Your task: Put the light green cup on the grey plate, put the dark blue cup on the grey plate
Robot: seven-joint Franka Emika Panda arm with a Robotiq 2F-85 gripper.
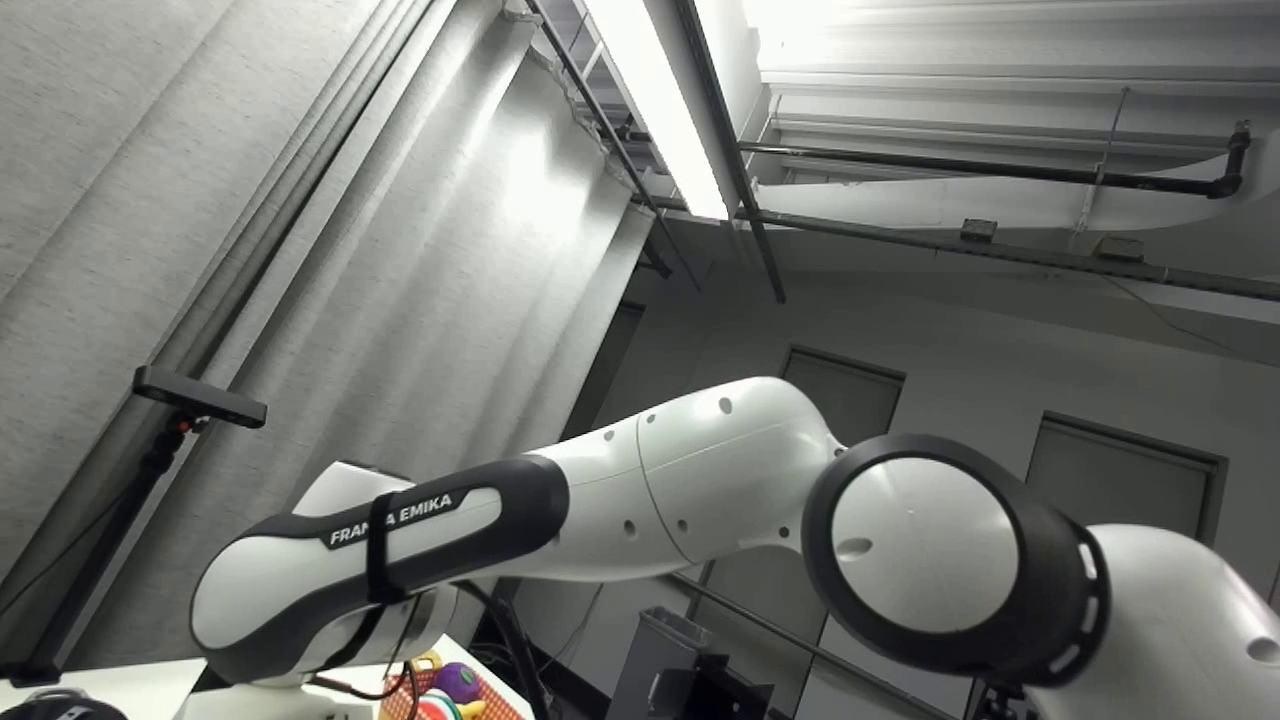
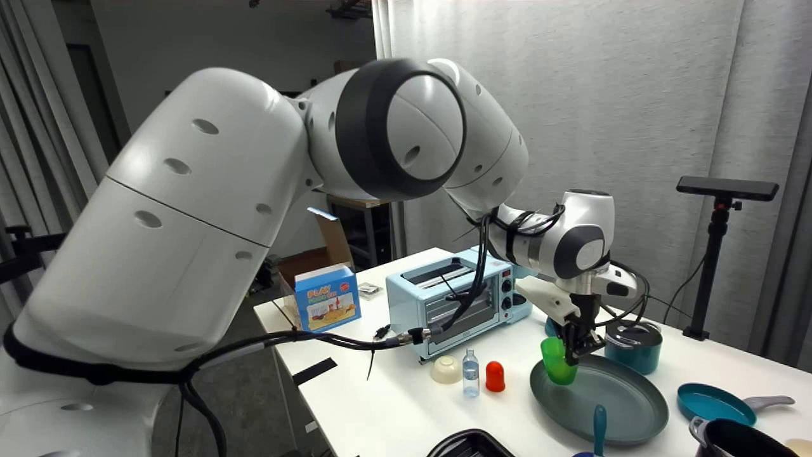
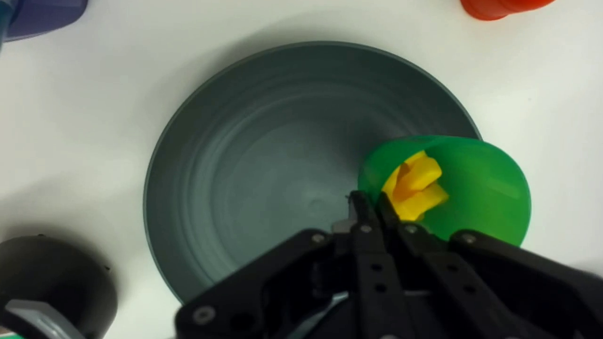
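Note:
The light green cup [image 2: 557, 362] is held over the left edge of the grey plate [image 2: 634, 412], slightly tilted. I cannot tell if it touches the plate. My gripper [image 2: 576, 357] is shut on the cup's wall. In the wrist view, the fingertips [image 3: 372, 200] pinch the rim of the green cup [image 3: 490, 188], which has yellow pieces inside. It covers the right edge of the grey plate [image 3: 264, 179]. A dark blue object [image 3: 47, 19], perhaps the dark blue cup, is cut off at the wrist view's top left, with a teal handle there. It barely shows in an exterior view [image 2: 585, 454].
An orange-red toy [image 2: 495, 376], clear bottle [image 2: 471, 374], cream bowl [image 2: 446, 370] and blue toaster oven [image 2: 457, 304] stand left of the plate. A teal pot [image 2: 634, 349], teal pan [image 2: 710, 403] and black pot [image 2: 742, 438] are right. A black tray [image 2: 469, 444] is in front.

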